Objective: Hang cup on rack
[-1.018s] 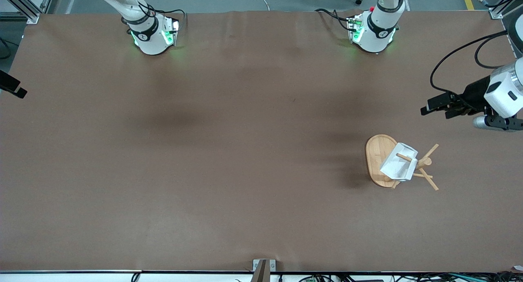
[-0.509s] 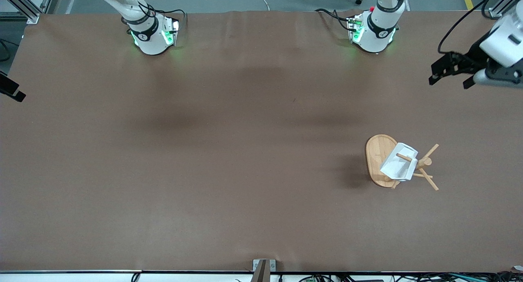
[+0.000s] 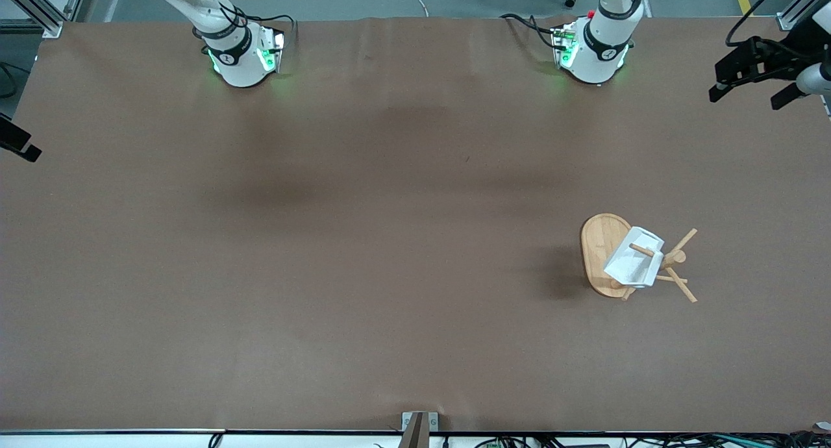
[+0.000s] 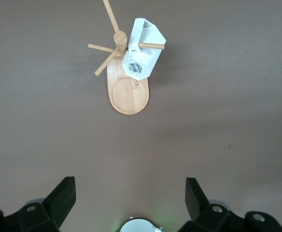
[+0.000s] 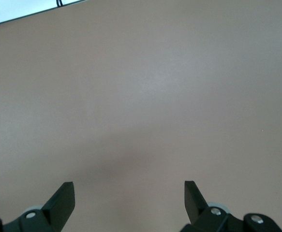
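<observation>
We judge the cup (image 3: 633,263), hung on the rack (image 3: 604,253), light, rigid, chippable, best held by its handle; left gripper (image 3: 753,78) and right gripper (image 5: 128,193) gape wide, empty.

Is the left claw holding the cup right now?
No, the left claw is open and empty, while the cup hangs on the rack.

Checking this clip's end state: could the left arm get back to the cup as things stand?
Probably yes. The left gripper is open and nothing lies between it and the cup, which hangs on a rack peg.
</observation>
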Motion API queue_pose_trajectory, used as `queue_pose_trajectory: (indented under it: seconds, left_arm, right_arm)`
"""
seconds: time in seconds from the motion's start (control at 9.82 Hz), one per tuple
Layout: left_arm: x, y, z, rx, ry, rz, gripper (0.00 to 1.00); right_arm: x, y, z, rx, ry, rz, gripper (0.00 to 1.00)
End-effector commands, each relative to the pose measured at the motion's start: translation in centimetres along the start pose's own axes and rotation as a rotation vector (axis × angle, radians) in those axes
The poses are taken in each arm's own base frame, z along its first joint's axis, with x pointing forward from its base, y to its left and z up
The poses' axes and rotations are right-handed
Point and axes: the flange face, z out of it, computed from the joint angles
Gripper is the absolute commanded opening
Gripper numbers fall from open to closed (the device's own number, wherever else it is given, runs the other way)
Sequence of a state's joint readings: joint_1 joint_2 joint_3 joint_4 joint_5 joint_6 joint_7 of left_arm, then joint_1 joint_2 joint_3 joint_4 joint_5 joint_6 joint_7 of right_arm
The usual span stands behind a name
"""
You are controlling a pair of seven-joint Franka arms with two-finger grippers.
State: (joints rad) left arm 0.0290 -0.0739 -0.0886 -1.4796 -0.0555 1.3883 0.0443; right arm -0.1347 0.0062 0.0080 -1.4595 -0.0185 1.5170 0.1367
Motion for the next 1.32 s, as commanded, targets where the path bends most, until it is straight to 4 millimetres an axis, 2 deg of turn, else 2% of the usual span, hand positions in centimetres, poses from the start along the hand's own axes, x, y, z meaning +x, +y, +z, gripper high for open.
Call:
queue_pose_trajectory:
  seconds: [0.0,0.1,0.2,0.41,0.61,0.81,1.22]
  left_arm:
    - [1.4,0.5,1.2,0.043,-0.067,-0.042,1.00]
    - [0.3,0.7,1.1,0.042,-0.070,-0.046,1.00]
    - [0.1,0.8,1.5,0.044,-0.079,-0.047,1.00]
    - [0.1,1.8,2.1,0.077,-0.083,-0.037,1.00]
    - [0.2,1.9,2.3,0.068,-0.080,-0.040,1.00]
    - [0.4,2.5,2.4,0.072,-0.057,-0.128,1.00]
    - [0.3,2.0,2.3,0.054,-0.057,-0.078,1.00]
  right_arm:
    - [-0.3,0.0,0.0,0.006,-0.003,-0.011,1.00]
    - [-0.2,0.1,0.0,0.006,-0.003,-0.009,1.00]
    - [-0.2,0.2,0.0,0.006,-0.001,-0.006,1.00]
    - [-0.2,0.2,0.0,0.006,-0.003,-0.006,1.00]
    - [-0.2,0.2,0.0,0.006,-0.003,-0.006,1.00]
    - [-0.2,0.2,0.0,0.006,-0.003,-0.005,1.00]
    - [-0.3,0.3,0.1,0.004,-0.014,-0.005,1.00]
